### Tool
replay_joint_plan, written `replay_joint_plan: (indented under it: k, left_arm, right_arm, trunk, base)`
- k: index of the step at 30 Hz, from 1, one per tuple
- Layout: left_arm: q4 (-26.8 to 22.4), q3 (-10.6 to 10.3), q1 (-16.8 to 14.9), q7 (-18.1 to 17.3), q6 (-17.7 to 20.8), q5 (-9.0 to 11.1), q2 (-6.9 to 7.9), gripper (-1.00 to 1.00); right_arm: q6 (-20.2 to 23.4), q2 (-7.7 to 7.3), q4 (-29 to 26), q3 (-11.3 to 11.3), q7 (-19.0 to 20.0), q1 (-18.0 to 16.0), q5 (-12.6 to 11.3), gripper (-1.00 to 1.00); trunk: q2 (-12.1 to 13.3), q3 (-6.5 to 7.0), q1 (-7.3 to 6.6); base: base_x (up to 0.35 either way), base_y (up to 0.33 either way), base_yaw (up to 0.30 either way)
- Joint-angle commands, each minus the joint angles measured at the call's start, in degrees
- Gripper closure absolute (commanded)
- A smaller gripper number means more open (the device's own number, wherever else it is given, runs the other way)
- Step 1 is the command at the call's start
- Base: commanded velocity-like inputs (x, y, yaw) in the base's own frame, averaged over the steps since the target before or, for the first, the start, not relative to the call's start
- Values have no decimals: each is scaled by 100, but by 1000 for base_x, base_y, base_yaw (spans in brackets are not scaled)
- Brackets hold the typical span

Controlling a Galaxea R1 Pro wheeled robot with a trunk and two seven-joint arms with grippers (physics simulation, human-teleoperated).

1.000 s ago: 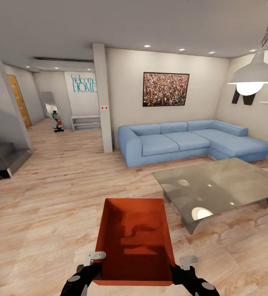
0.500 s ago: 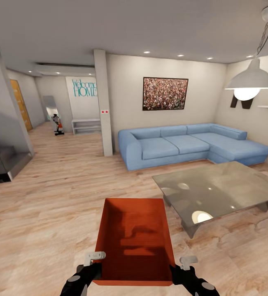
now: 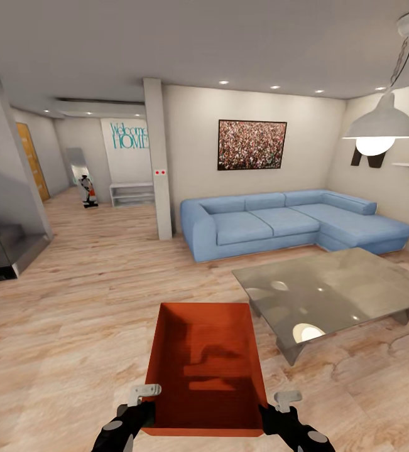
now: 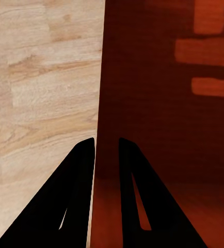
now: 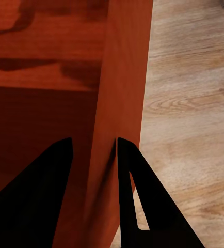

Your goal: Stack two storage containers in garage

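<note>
One orange-red storage container (image 3: 205, 367) held between both grippers, above light wood plank floor (image 3: 72, 314). Left gripper (image 4: 106, 147) nearly closed, fingers pinching container's left wall, one finger inside, one outside. Right gripper (image 5: 91, 147) open wider, both fingers inside container at right wall. Ahead of right gripper: grey glass coffee table (image 3: 330, 289). Further ahead: light-blue sectional sofa (image 3: 292, 220), framed crowd picture (image 3: 252, 145) above it.

home living room | blue sofa (image 3: 279, 221) | glass coffee table (image 3: 330, 292) | framed picture (image 3: 252, 145)
</note>
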Motion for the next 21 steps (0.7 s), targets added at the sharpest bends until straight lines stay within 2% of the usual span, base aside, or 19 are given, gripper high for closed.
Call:
replay_joint_plan:
  k: [1,11,21]
  left_arm:
    - [-19,34,-6,24,32,-109,0,100]
    - [-19,34,-6,23,24,-104,11,100]
    - [-19,36,-6,15,23,-101,12,100]
  right_arm:
    - [-10,-15,1,91,3,-2,-76,100]
    - [-10,-17,1,91,3,-2,-76,100]
    - [-10,-13,1,91,3,-2,-74,100]
  trunk:
    - [-8,-9,1]
    - [-8,-7,1]
    - [-8,72,1]
  base:
    - [0,0,0]
    - [0,0,0]
    - [0,0,0]
